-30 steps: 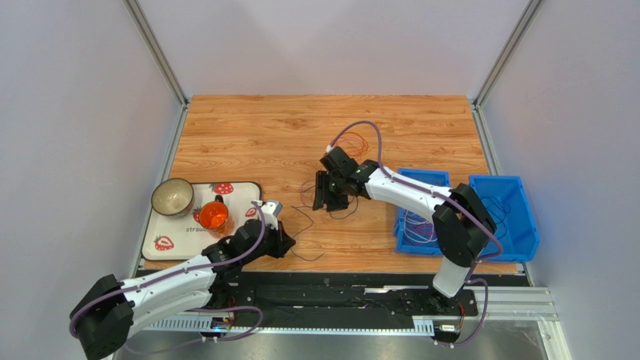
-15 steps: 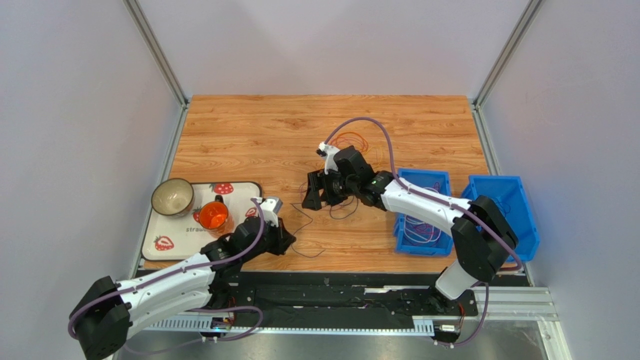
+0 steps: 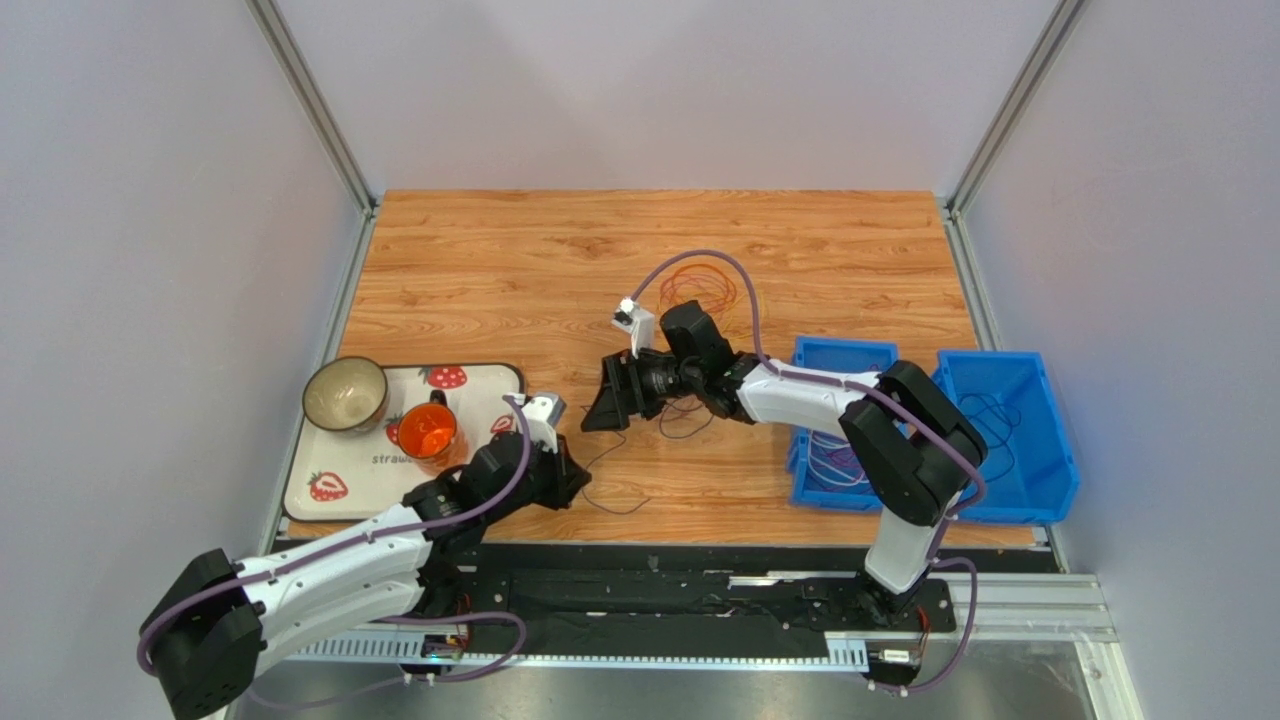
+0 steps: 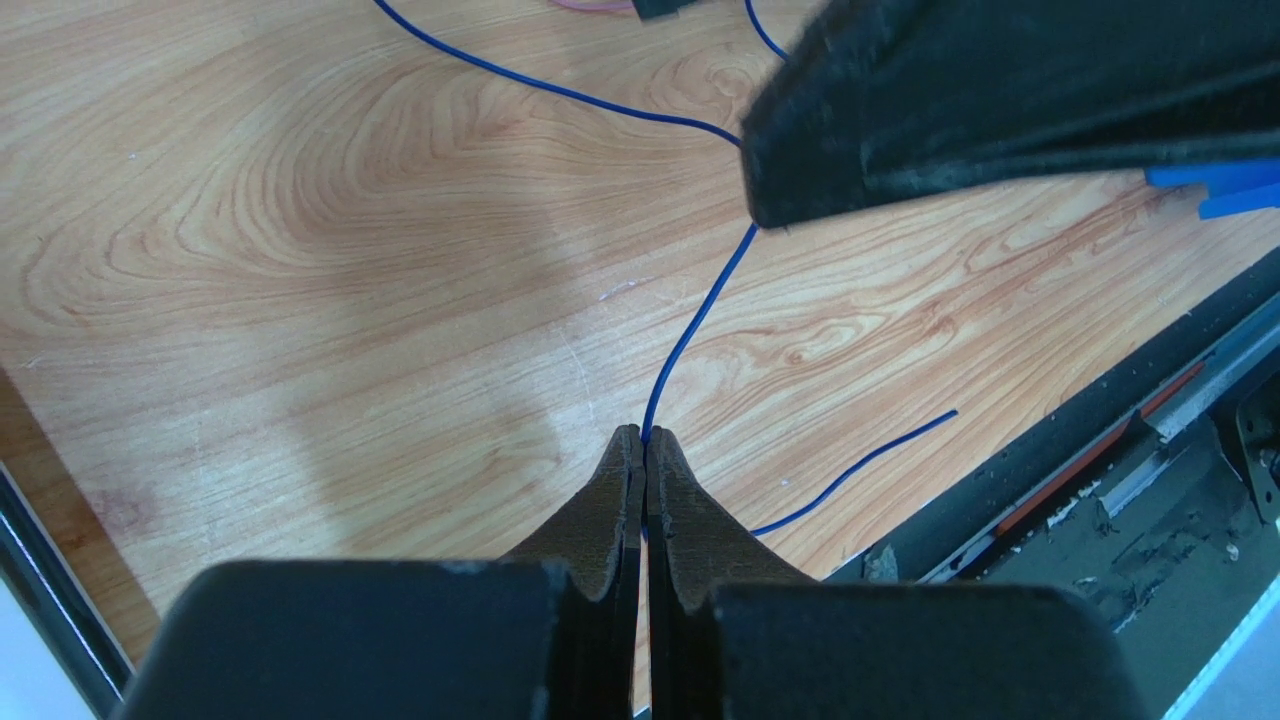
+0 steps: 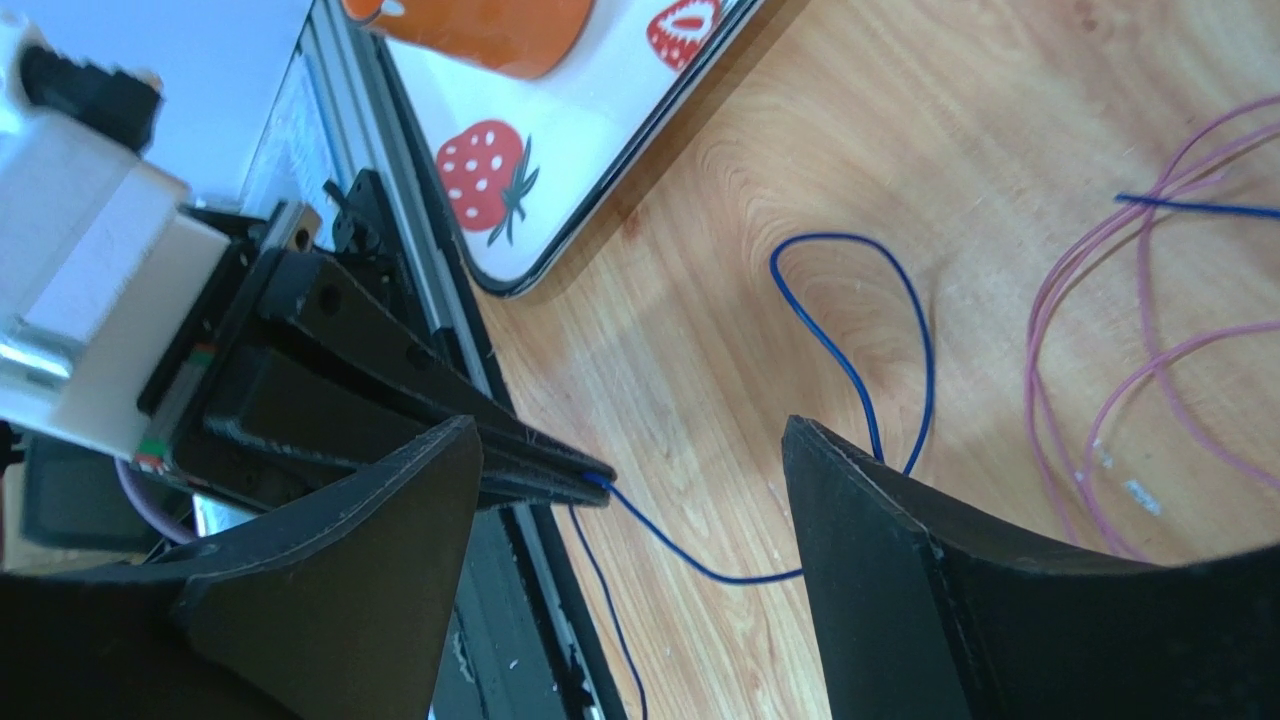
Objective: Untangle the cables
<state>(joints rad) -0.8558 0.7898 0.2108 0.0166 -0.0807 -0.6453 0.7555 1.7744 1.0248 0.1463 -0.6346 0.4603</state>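
My left gripper (image 4: 645, 438) is shut on a thin blue cable (image 4: 694, 327) near the table's front edge (image 3: 571, 483). The cable runs from its tips across the wood and loops away; it also shows in the right wrist view (image 5: 846, 360). My right gripper (image 5: 631, 435) is open and empty, its jaws wide apart, just above and beyond the left gripper's tips (image 3: 609, 402). Pink-purple cable loops (image 5: 1085, 300) lie to its right. Orange and red cable loops (image 3: 694, 285) lie further back on the table.
A strawberry-print tray (image 3: 323, 488) at the left holds a bowl (image 3: 344, 393) and an orange cup (image 3: 427, 432). Two blue bins (image 3: 842, 360) (image 3: 1037, 375) at the right hold more cables. A black rail runs along the front edge.
My right gripper has moved left and nearer, toward the left gripper, staying open. The left arm has not moved and still holds the blue cable.
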